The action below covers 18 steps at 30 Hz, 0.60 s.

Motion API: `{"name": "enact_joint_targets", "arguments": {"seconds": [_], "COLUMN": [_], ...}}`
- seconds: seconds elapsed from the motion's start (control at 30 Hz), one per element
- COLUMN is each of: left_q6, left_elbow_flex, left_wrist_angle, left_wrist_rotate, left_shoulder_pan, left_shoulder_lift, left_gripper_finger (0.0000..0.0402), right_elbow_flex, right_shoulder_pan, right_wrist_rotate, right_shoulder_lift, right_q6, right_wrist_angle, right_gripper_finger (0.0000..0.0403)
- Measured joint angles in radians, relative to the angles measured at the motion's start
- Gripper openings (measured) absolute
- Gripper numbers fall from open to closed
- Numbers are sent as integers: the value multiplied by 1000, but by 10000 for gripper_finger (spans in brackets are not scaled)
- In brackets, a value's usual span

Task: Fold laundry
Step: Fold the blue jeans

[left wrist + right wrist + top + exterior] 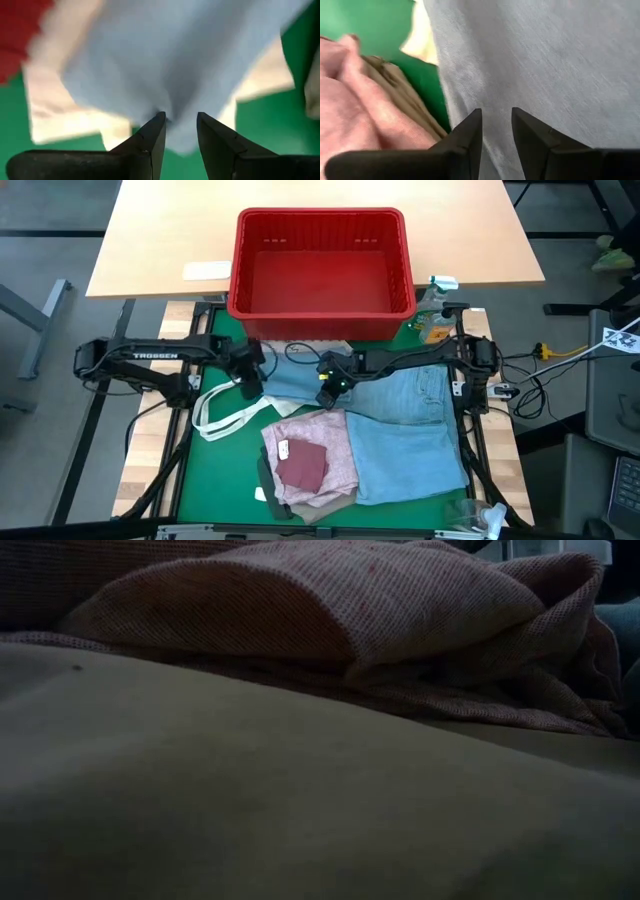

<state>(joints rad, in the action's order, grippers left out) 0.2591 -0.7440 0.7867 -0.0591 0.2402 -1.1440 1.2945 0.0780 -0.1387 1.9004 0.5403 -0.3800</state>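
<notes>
1. Beige cloth, the beige trousers [250, 800], fills the near field of my low view; it lies at the bench's near edge under the pink top.
2. Mottled pink top [315, 458] sits bunched on the trousers, with a dark red patch on its upper face; in the low view its weave rises just behind the beige fold.
3. Light blue denim jeans [405, 435] lie spread on the green mat [215, 470], just beside the pink top on the right-arm side, reaching toward the red basket.
4. White tote bag [232, 415] lies on the mat on the left-arm side, its straps looped away from the pink top.
5. Right gripper [328, 387] stands over the jeans' upper edge near mid-bench. In my right wrist view the jaws are narrowly parted with denim right in front of the tips [470, 135]; I cannot tell whether cloth is pinched.
6. Left gripper [248, 380] stands at the jeans' far left corner, beside the tote. Its jaws are narrowly parted with nothing between the tips; the blue denim lies below them.
7. Red basket [322, 305] stands beyond both grippers, at the mat's far edge.
</notes>
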Motion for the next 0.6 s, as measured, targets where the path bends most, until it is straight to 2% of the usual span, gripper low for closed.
{"name": "enact_joint_targets", "arguments": {"seconds": [0.1, 0.23, 0.47, 0.6], "left_q6": [47, 104, 204, 231], "left_elbow_flex": [2, 25, 94, 144], "left_wrist_angle": [81, 95, 51, -32], "left_wrist_rotate": [0, -15, -197, -227], "left_shoulder_pan": [-67, -156, -285, -329], "left_shoulder_lift": [6, 6, 6, 6], "left_gripper_finger": [105, 105, 105, 105], "right_elbow_flex": [0, 0, 0, 0], "right_shoulder_pan": [0, 0, 0, 0], "right_wrist_rotate": [-3, -3, 32, 73], "right_shoulder_lift": [-14, -14, -14, -2], "right_q6": [-14, -27, -89, -152], "right_wrist_angle": [30, 116, 264, 344], "right_gripper_finger": [106, 106, 106, 106]}}
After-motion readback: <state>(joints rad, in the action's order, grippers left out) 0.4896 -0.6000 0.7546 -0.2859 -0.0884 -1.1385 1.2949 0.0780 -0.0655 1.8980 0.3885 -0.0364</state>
